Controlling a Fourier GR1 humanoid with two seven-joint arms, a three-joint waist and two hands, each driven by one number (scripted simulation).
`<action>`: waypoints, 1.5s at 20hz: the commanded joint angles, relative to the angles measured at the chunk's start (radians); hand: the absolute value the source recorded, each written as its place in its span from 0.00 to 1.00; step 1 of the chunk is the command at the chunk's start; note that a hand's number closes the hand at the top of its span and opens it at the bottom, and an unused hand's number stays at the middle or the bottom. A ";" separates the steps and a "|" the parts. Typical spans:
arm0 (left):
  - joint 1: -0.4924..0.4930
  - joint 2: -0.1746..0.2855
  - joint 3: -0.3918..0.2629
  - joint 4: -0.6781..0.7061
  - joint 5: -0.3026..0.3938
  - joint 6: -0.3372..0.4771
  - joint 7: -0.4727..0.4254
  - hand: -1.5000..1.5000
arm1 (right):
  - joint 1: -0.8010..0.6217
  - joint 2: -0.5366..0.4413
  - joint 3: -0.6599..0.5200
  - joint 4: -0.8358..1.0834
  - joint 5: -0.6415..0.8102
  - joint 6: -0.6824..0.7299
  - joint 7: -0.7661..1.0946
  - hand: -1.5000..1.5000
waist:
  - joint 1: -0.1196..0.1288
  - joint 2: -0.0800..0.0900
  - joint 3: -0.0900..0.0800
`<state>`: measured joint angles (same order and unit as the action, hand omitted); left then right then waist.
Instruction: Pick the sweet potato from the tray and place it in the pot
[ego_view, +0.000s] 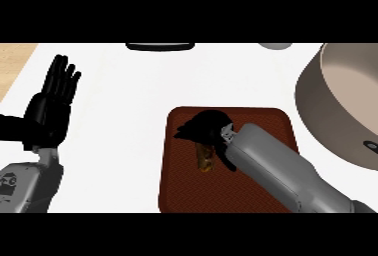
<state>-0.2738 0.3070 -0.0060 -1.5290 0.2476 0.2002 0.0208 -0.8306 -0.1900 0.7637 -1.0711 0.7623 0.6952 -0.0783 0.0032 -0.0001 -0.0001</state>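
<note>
Right hand is curled over the orange, elongated sweet potato, which lies on the woven-looking reddish-brown tray. Smooth, round beige pot sits just right. Left hand rests open, far left.

The counter is being seen as smooth, matt white, a wood strip being shown grained at its left. The tray is being shown finely woven and matt; the pot, smooth and dull; the right forearm, faintly glossy grey.
</note>
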 joint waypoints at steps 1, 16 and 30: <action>0.014 0.002 -0.001 -0.059 -0.011 -0.003 0.054 0.50 | -0.001 0.016 0.000 0.106 0.105 -0.081 -0.053 0.00 | 0.008 0.001 0.000; -0.031 -0.061 0.037 0.021 -0.058 -0.024 0.005 0.50 | 0.004 0.129 -0.090 0.371 0.302 -0.223 -0.183 0.00 | 0.006 0.002 0.000; -0.021 -0.042 0.068 -0.021 -0.040 -0.059 0.047 0.50 | 0.086 0.172 -0.002 0.389 0.367 -0.356 -0.348 1.00 | 0.008 0.002 0.000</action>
<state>-0.2775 0.2471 0.0368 -1.5462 0.1910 0.1509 0.0412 -0.7790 -0.0498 0.7315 -0.7133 1.1245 0.3406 -0.3310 0.0110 -0.0231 -0.0063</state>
